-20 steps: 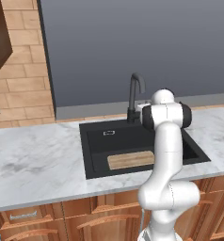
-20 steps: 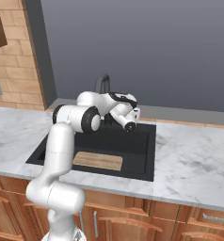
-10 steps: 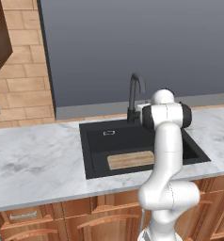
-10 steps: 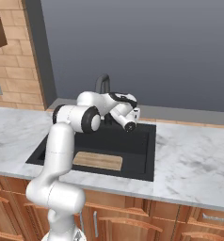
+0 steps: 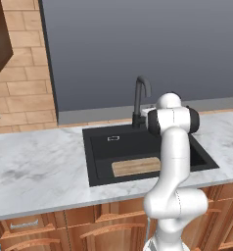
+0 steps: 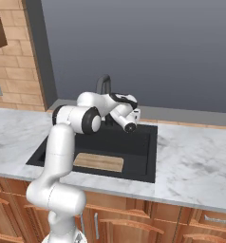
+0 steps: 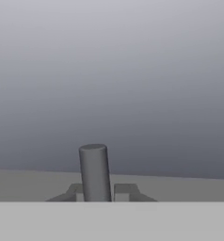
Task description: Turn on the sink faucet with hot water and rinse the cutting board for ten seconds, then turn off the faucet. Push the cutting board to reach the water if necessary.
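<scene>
Holding unchanged beside the sink faucet: gripper (jaw spread indiscernible), cutting board unmoved.

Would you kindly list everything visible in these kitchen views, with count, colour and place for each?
sink faucet: one, dark grey, behind the basin at the back edge.
sink: one, matte black, set into the counter.
cutting board: one, light tan, flat on the basin floor toward the front.
counter: one, white-grey marble, around the basin.
cabinets: wooden brown, below the counter.
brick wall: tan, at the left.
back panel: dark grey, behind the counter.
gripper: one, dark tips either side of a grey cylinder, near the faucet; white arm.
</scene>
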